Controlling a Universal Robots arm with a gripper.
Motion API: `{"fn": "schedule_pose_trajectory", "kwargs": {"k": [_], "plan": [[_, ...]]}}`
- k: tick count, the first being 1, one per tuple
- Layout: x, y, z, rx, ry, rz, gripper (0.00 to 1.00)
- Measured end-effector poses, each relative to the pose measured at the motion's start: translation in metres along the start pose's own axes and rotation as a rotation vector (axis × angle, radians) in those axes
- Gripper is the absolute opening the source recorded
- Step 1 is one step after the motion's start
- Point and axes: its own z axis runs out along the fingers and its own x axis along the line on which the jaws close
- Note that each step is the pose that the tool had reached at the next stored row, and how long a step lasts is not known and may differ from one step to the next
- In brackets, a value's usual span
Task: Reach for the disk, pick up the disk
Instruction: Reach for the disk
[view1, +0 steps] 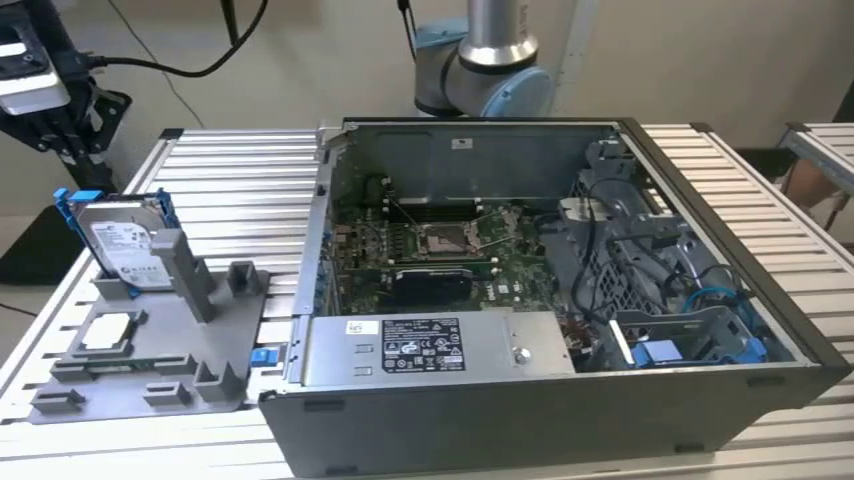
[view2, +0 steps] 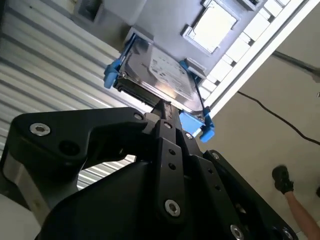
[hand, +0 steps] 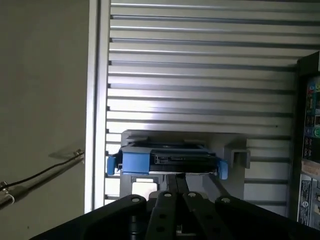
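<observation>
1. Beige wall at the back; in front of it a slatted aluminium table (view1: 227, 180), with pale floor past its edge at the exterior view's left.
2. On the table, toward the exterior view's right: an open computer case (view1: 534, 430), side panel off, motherboard (view1: 427, 250) and power supply (view1: 427, 345) exposed, a blue bracket (view1: 661, 352) fixed inside.
3. Behind the case: the robot arm's base (view1: 487, 70), grey and light blue.
4. Just beside the case, at the exterior view's left: a grey holder (view1: 160, 370) flat on the slats, with upright posts and shallow pockets.
5. In the holder's far slot: the disk (view1: 123, 245), standing on edge, white label toward the camera, blue frame clipped round its sides.
6. In a nearer pocket of the holder: a small square silver chip (view1: 107, 333), lying flat, apart from the disk.
7. In both wrist views: the gripper (hand: 178, 176) over the disk, black linkages in the foreground, fingers drawn together tip to tip, nothing pinched between them.
8. In the first wrist view: the disk's upper edge end on, dark between the blue frame ends, just past the fingertips.
9. In the second wrist view: the label face of the disk, with the chip beyond it.
10. In the exterior view: the gripper above the disk at the upper left, a gap between the two.
</observation>
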Motion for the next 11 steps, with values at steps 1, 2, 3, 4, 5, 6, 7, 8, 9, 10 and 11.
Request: {"fn": "schedule_pose_trajectory", "kwargs": {"k": [1, 2, 3, 4, 5, 6, 7, 8, 9, 10, 11], "plan": [[0.0037, 0.0006, 0.0001, 0.0000, 0.0000, 0.000, 0.00], [0.0070, 0.0013, 0.0001, 0.0001, 0.0001, 0.000, 0.00], [0.0101, 0.0021, 0.0002, 0.0000, -0.0001, 0.000, 0.00], [0.0129, 0.0029, 0.0003, 0.0000, 0.0000, 0.000, 0.00], [0.0162, 0.0039, 0.0004, 0.0001, 0.0001, 0.000, 0.00], [0.0191, 0.0049, 0.0005, 0.0001, 0.0001, 0.000, 0.00], [0.0222, 0.0060, 0.0007, 0.0000, 0.0000, 0.000, 0.00], [0.0252, 0.0071, 0.0009, 0.0000, 0.0000, 0.000, 0.00], [0.0279, 0.0080, 0.0011, 0.0000, 0.0000, 0.000, 0.00], [0.0299, 0.0088, 0.0013, 0.0000, 0.0000, 0.000, 0.00], [0.0317, 0.0094, 0.0014, 0.0001, 0.0001, 0.000, 0.00]]}}
